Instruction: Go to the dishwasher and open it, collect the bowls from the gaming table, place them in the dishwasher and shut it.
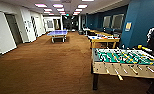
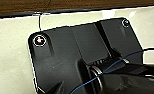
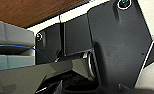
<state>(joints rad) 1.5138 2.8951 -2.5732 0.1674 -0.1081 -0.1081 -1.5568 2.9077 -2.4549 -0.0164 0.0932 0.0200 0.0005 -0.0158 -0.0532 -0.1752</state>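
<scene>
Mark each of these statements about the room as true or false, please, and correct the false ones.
1. A table-football table with a green field stands on the right side of the head view. True.
2. The floor is covered with white tiles. False: it is brown carpet.
3. A blue table-tennis table stands further down the room. True.
4. The wall on the right is painted red. False: it is dark blue.
5. The ceiling lights are switched off. False: they are lit.
</scene>
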